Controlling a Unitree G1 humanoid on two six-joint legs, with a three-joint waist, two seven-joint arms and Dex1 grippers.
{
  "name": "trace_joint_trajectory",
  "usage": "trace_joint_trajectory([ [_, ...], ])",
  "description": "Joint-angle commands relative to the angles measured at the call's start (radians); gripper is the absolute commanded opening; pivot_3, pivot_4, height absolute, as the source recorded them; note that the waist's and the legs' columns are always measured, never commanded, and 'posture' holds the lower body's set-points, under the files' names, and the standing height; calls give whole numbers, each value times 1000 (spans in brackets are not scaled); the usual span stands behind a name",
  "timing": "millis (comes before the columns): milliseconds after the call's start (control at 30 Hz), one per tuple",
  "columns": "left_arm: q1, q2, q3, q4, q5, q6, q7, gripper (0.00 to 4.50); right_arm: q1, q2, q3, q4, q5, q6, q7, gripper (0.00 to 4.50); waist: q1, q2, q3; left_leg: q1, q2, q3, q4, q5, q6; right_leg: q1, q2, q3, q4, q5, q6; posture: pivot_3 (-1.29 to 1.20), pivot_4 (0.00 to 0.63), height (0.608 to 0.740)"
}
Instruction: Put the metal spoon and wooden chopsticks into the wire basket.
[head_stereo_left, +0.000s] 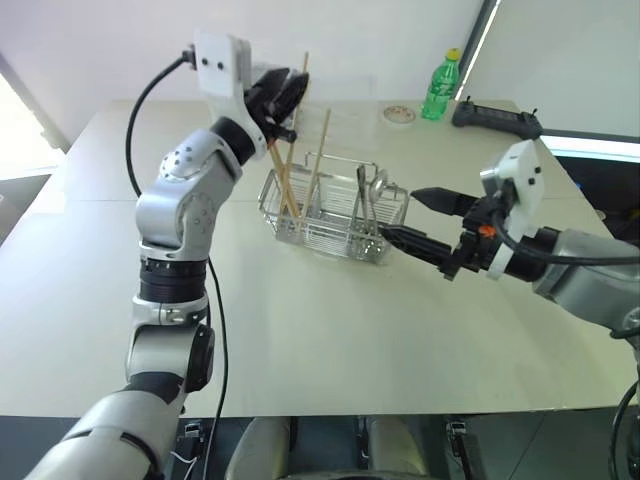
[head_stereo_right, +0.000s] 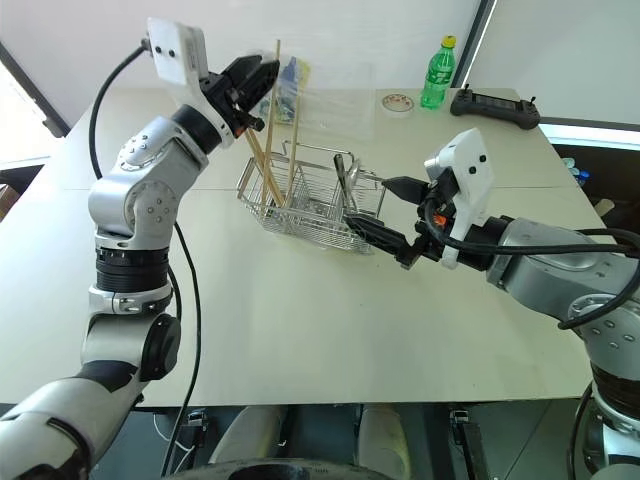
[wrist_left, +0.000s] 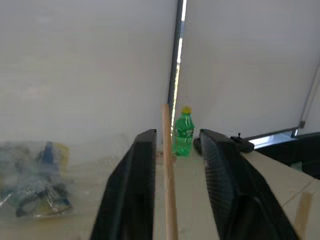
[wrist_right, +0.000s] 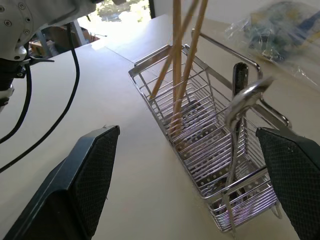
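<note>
Now the left gripper (head_stereo_right: 252, 85) is partly open around the wooden chopsticks (head_stereo_left: 296, 165), which stand in the wire basket (head_stereo_left: 335, 215). If it brushes them, the basket may tip; the right gripper (head_stereo_left: 410, 217) is wide open and empty.

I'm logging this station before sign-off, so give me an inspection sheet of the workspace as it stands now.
Surface: pale table, bare in front.
Job's things: wire basket upright mid-table; wooden chopsticks standing tilted in one end; metal spoon standing in the other end.
Clutter: green bottle, small dish, black controller, clear plastic bag at the far side.
Grippers: left gripper open, one chopstick between its fingers; right gripper open beside the basket's spoon end.
Cables: black cable looping along the left arm.
Surroundings: white walls.
</note>
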Motion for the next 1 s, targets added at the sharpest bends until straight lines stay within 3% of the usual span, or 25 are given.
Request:
trace_joint_trajectory([
  [33, -43, 1, 42, -40, -31, 12, 11, 3574, -26, 9, -10, -2, -18, -18, 21, 4500, 0, 0, 0, 0, 0, 0, 0, 0, 0, 0, 0, 0, 0, 0, 0, 0, 150, 707],
  [100, -62, 7, 57, -32, -44, 21, 15, 4457, -31, 12, -7, 3, -26, -17, 31, 4500, 0, 0, 0, 0, 0, 0, -1, 0, 0, 0, 0, 0, 0, 0, 0, 0, 150, 707],
  [767, -107, -4, 101, -21, -98, 66, 32, 4457, -48, -16, -39, 13, -20, 21, 63, 4500, 0, 0, 0, 0, 0, 0, -1, 0, 0, 0, 0, 0, 0, 0, 0, 0, 150, 707],
  [900, -188, 84, 167, -11, -231, 216, -34, 4457, -47, -37, -55, 27, -22, 30, 72, 4500, -3, 0, 1, 0, 0, 0, 0, 0, 0, 0, 0, 0, 0, 0, 0, 0, 150, 707],
  [1000, -226, 226, 180, -6, -296, 305, -164, 4457, -46, -56, -70, 38, -26, 34, 91, 4500, -15, 1, 1, 0, 0, 0, -2, 0, 0, -1, 0, 0, 0, 0, 0, 0, 150, 707],
])
